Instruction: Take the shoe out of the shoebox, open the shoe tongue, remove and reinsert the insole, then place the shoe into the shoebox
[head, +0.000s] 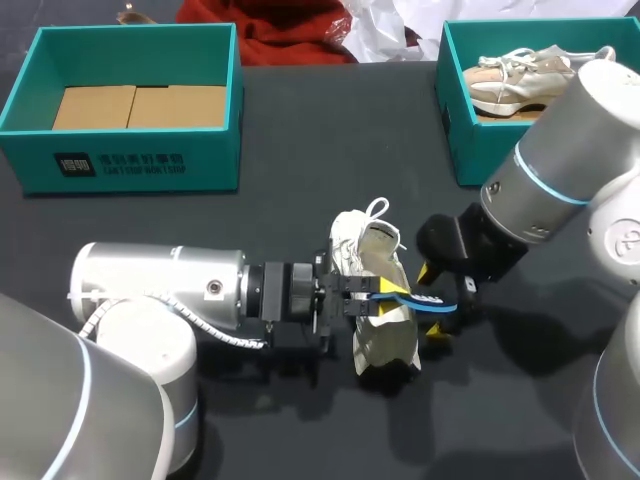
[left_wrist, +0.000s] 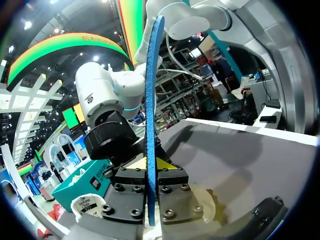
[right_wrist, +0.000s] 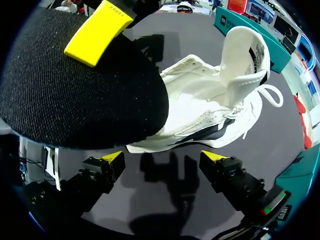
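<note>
A dark table (head: 300, 130) bears a left shoebox (head: 130, 160), a right shoebox (head: 460, 135), and a white shoe (head: 365, 255) near its middle.

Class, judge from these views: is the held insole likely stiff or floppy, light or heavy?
Probably stiff: the insole stands nearly straight beyond the left gripper, clamped near one end. Probably light, being thin. Its textured fabric face should resist slipping.

Shoe (head: 360, 245) on table (head: 300, 130), right gripper (right_wrist: 165, 157) beside
</note>
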